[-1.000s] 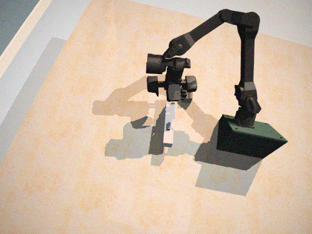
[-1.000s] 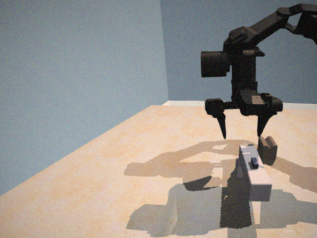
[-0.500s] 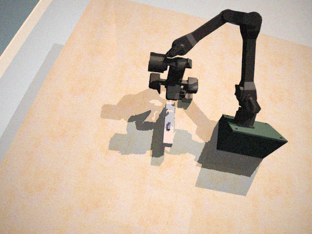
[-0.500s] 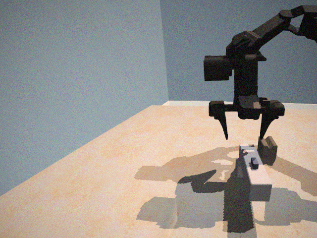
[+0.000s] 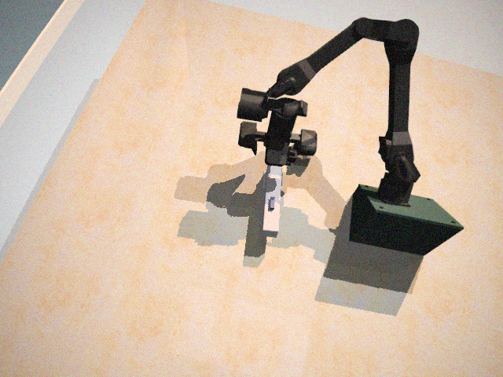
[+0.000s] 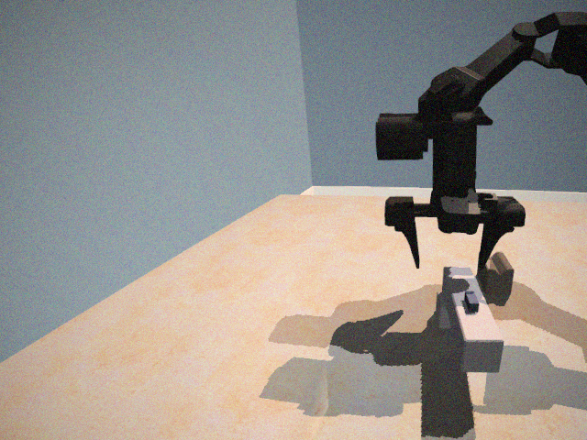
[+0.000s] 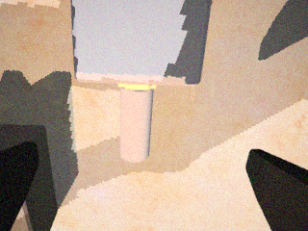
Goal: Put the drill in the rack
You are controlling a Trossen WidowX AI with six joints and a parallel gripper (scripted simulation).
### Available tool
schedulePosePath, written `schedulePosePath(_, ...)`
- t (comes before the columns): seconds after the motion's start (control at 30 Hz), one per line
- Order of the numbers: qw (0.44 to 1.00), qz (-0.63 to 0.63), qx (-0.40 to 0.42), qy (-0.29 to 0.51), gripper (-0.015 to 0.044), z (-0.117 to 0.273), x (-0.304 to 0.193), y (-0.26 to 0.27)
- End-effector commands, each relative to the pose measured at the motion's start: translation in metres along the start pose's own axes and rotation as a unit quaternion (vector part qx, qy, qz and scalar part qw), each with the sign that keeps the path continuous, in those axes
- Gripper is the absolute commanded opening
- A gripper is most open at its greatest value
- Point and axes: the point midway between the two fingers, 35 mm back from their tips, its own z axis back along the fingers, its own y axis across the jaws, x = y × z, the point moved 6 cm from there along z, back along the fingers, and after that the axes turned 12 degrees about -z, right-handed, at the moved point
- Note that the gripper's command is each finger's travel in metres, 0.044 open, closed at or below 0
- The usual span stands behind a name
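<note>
A pale lavender block (image 5: 271, 214) (image 6: 479, 331) (image 7: 129, 19) lies on the table, with a small dark key (image 5: 271, 203) (image 6: 470, 301) on its top face. In the wrist view a pale cylinder, the drill (image 7: 137, 125), sticks out of the block's end, with a yellow band where it meets the block. My gripper (image 5: 273, 155) (image 6: 449, 265) (image 7: 145, 156) is open and empty. It points straight down and hangs a little above the far end of the block, over the drill. A small tan rack (image 6: 501, 269) stands just behind the block, near my right finger.
The arm's dark green base (image 5: 402, 223) stands to the right of the block. Blue walls close off the table's far and left sides in the exterior view. Dark shadows of the arm fall around the block.
</note>
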Motion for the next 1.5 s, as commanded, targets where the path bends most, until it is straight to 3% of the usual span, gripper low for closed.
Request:
schedulePosePath(0.0, 1.000, 0.005, 0.005, 0.003, 0.0440, -0.009, 0.002, 0.003)
schedulePosePath(0.77, 1.000, 0.005, 0.005, 0.004, 0.0440, -0.036, 0.009, 0.006)
schedulePosePath(1.3, 1.000, 0.001, 0.002, 0.002, 0.0020, -0.034, 0.008, 0.004)
schedulePosePath(1.47, 1.000, 0.001, 0.002, 0.002, 0.0000, -0.034, 0.008, 0.004)
